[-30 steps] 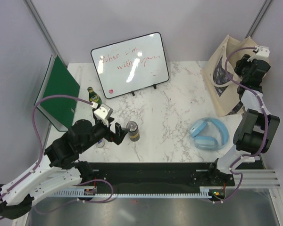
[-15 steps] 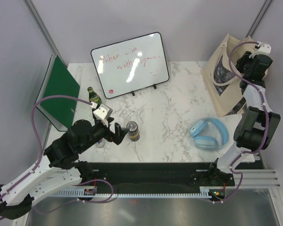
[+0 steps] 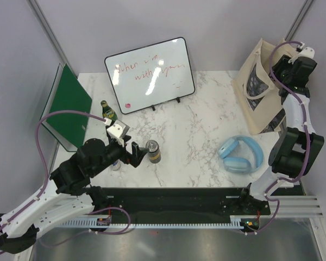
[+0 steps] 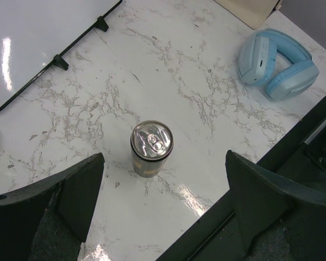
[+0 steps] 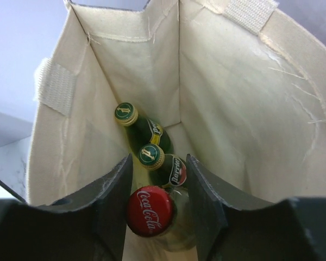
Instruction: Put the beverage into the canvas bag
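While hanging over the mouth of the canvas bag (image 3: pixel 263 117) at two o'clock on the bench (image 3: pixel 206 125), flanked a Coca-Cola bottle (image 5: pixel 147 211) closely with the jaws of the right gripper (image 5: pixel 158 168), one on each side just below the red cap; could not tell from the wrist view whether pinching it or slack. Located that beverage within the bag's opening, upright, above two Perrier bottles (image 5: pixel 152 130) standing on the bottom toward twelve o'clock. Judged the release the risky part: dropped from there, would likely land hard bottle on hard bottle and might chip, crack, or topple against them. Judged a second hazard in the retreat: could snag a jaw on the limp cloth wall or a webbing handle and drag the tote over, being soft-sided and propped near the bench's edge. Found the left gripper (image 4: pixel 164 163) with jaws spread wide and pinching nothing, a can (image 4: pixel 152 148) upright just ahead of them, at seven o'clock on the bench; noted a green bottle (image 3: pixel 107 111) at nine o'clock, both not yet bagged. Read the canvas as coarse, cream, fraying at the seams, handles ribbed; the cap glossy over clear walls; the Perrier pair dark green with rounded shoulders; the can a plain cylinder with a bright metal lid; the bench slick and marble-veined.
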{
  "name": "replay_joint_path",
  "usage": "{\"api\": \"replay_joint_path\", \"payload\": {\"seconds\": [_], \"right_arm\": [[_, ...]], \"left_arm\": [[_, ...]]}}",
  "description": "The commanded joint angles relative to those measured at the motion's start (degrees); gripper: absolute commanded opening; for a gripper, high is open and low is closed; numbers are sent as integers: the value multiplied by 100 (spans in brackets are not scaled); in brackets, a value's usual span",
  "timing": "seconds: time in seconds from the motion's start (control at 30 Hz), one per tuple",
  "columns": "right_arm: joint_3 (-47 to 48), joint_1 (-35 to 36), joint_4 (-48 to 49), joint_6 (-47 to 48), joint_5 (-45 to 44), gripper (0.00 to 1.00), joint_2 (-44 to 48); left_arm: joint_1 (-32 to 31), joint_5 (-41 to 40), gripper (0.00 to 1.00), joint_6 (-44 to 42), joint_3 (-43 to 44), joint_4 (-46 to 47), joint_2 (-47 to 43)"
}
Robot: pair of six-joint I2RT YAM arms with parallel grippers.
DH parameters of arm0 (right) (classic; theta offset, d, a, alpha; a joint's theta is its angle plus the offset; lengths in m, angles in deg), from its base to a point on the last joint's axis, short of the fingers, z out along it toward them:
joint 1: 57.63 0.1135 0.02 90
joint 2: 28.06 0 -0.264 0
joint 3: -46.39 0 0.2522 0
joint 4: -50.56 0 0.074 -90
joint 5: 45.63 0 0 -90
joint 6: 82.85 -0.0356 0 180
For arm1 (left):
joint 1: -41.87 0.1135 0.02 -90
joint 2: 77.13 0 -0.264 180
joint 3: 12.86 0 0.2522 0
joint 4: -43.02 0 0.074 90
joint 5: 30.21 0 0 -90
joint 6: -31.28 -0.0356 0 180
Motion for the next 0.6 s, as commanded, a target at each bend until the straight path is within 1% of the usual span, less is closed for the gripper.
{"api": "replay_joint_path", "payload": {"seconds": [0.0, 0.27, 0.43, 0.57], "right_arm": [[405, -15, -491, -207, -138, 53, 186], [712, -15, -781, -286, -296, 58, 326], [879, -15, -922, -304, -604, 60, 555], [932, -15, -957, -286, -683, 61, 722]], "left_arm": [[15, -73, 100, -180, 4, 238, -45], [15, -90, 100, -180, -13, 229, -80], [24, -108, 100, -180, -13, 238, -62], [15, -117, 100, -180, -5, 238, -54]]}}
